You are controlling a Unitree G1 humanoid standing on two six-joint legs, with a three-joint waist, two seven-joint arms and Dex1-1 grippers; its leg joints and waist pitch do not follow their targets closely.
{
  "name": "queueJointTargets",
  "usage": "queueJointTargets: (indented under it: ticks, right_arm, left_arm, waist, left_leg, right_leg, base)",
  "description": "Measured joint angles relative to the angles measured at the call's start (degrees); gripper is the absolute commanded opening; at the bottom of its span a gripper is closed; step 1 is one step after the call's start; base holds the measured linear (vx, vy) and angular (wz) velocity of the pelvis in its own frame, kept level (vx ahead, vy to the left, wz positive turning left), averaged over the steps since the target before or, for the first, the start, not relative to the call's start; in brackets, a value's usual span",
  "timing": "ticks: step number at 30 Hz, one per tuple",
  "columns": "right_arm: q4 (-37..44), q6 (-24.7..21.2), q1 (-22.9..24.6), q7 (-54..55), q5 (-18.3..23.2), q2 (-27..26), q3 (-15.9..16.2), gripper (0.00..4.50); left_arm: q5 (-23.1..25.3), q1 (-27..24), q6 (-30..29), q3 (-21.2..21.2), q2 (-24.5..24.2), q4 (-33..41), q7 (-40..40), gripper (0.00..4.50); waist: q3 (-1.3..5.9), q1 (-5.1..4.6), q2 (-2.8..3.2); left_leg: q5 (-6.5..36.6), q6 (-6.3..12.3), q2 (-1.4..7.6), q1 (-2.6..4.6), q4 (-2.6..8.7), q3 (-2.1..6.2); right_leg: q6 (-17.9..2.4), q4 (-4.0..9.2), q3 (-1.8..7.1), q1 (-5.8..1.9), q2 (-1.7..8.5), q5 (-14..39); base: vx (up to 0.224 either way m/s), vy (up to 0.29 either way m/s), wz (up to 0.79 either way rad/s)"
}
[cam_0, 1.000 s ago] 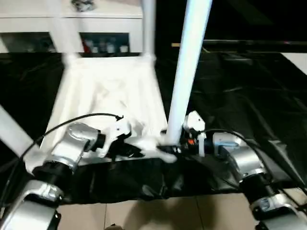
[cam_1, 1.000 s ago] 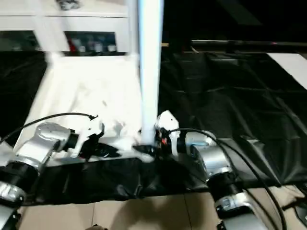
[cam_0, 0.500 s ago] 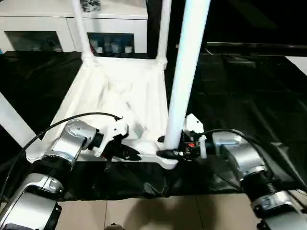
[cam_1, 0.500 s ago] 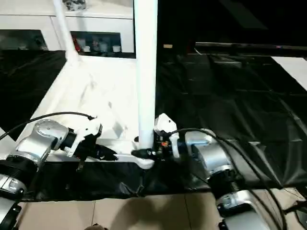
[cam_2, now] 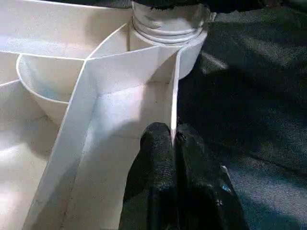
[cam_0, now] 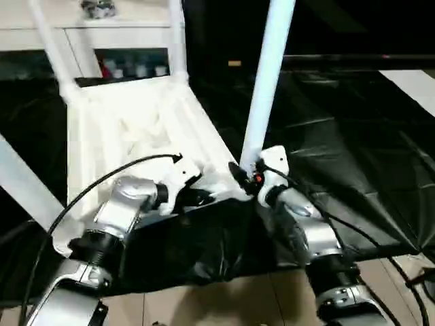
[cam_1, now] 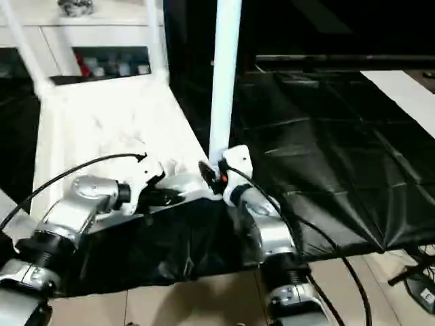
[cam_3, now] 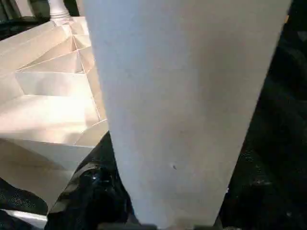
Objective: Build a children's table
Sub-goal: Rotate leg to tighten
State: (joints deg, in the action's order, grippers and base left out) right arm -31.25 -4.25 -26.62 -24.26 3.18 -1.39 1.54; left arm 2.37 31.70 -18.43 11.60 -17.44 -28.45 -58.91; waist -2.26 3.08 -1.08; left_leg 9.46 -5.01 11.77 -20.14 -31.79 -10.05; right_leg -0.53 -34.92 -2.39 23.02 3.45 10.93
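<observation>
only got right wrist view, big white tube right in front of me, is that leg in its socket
observer: yes, the left wrist view shows the near leg with its base seated in the tabletop's corner socket.
operator: whats the left claw doing
observer: the left claw is shut on a thin rib of the tabletop, beside that socket.
operator: and the other legs
observer: two far legs stand in the far corners; a fourth leg slants up at the near left.

My head's two eyes look down over the tabletop point(cam_0: 129, 129); my wrist cameras sit close at its near-right corner leg point(cam_3: 187, 110).
</observation>
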Motion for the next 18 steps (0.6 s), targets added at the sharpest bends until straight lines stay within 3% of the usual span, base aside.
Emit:
queueJointTargets:
  ticks: [4, 10, 16, 18]
  right_arm:
    - [-0.3, -0.3, -0.1, -7.0, 0.9, 2.2, 0.5, 3.1]
    - [1.4, -1.6, -0.5, -27.5, 2.7, 10.5, 6.2, 3.1]
    - [2.6, -3.1, -1.4, -43.0, 4.2, 15.9, 9.9, 3.1]
    - [2.6, -3.4, -1.8, -45.8, 4.2, 16.7, 10.5, 2.77]
  left_arm:
    - [-0.1, -0.1, 1.0, 0.1, -1.0, 0.0, -2.9, 0.0]
    - [-1.2, -0.1, 6.3, 1.3, -5.4, -1.6, -12.7, 0.0]
    - [-1.7, 1.3, 10.2, 2.1, -6.9, -5.8, -20.6, 0.0]
    - [-1.7, 2.2, 10.7, 2.5, -7.1, -7.4, -22.4, 0.0]
  waist:
    - [-0.06, 0.12, 0.06]
    - [-0.14, 0.58, 0.03]
    - [-0.14, 2.21, 0.01]
    - [-0.16, 2.46, -0.02]
  left_leg:
    - [0.0, 0.0, 0.0, -0.09, 0.0, 0.01]
    - [0.0, 0.02, 0.01, -0.27, -0.03, 0.05]
    - [0.0, 0.03, 0.07, -0.27, -0.18, -0.01]
    - [0.0, 0.03, 0.08, -0.28, -0.24, -0.03]
  right_leg:
    - [0.0, 0.02, -0.02, 0.05, 0.0, 0.0]
    - [-0.1, 0.05, -0.09, 0.08, 0.0, 0.0]
    - [-0.1, -0.03, -0.09, 0.04, 0.02, 0.0]
    - [-0.1, -0.07, -0.08, 0.04, 0.03, 0.0]
  base:
    - [0.0, 0.0, 0.0]
    - [0.0, 0.0, 0.0]
    - [0.0, 0.0, 0.0]
    - [0.0, 0.0, 0.0]
